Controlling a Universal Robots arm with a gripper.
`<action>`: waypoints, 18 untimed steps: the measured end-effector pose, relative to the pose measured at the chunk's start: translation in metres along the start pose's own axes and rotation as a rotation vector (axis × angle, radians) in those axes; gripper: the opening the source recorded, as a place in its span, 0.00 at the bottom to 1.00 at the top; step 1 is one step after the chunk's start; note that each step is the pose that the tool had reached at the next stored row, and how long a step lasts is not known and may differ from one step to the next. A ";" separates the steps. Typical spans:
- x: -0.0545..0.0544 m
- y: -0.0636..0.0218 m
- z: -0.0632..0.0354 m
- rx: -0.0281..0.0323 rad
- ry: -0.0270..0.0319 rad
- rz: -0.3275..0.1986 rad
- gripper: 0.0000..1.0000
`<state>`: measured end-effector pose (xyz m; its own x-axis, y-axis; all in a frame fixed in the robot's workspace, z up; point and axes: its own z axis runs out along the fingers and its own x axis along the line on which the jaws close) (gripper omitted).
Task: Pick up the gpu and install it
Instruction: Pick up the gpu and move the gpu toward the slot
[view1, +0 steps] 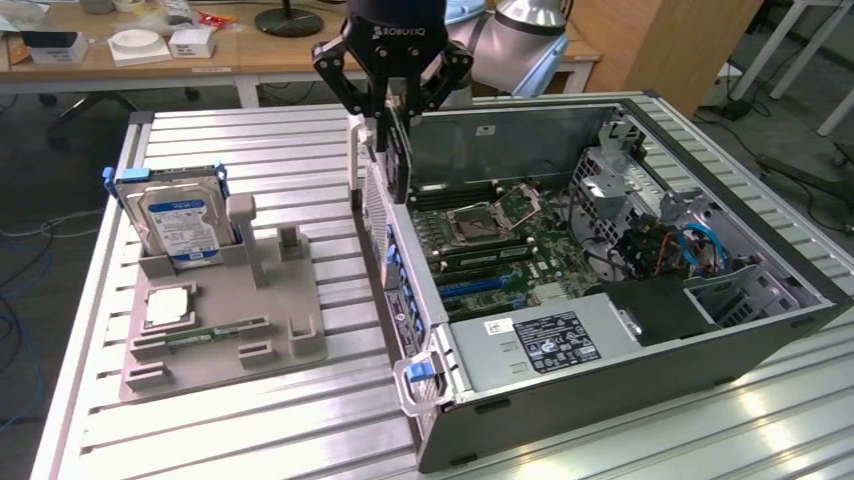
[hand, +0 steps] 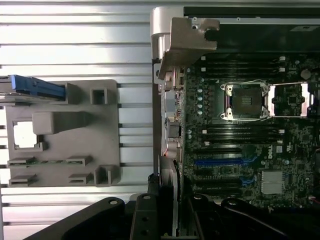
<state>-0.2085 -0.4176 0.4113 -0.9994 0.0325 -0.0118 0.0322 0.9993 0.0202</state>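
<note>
Gpu (view1: 398, 170) upright in the gripper (view1: 394, 118) grasp, above the computer case (view1: 601, 400)

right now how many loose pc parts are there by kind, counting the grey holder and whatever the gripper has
gpu, held in the gripper: 1
hard drive: 1
memory stick: 1
pale square chip: 1
total: 4

The gripper (view1: 396, 118) body reads "ROBOTIQ" in white. The motherboard (hand: 300, 137) bears what looks like a Dell logo. The power supply label (view1: 550, 340) is unreadable.
</note>
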 end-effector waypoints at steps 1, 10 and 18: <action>-0.001 0.0000 0.0001 0.0000 0.0000 -0.001 0.27; -0.007 0.0002 0.0006 -0.0001 0.0002 -0.006 0.27; -0.012 0.0004 0.0011 -0.0001 0.0002 -0.010 0.27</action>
<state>-0.1961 -0.4176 0.4104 -0.9997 0.0224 -0.0118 0.0221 0.9996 0.0202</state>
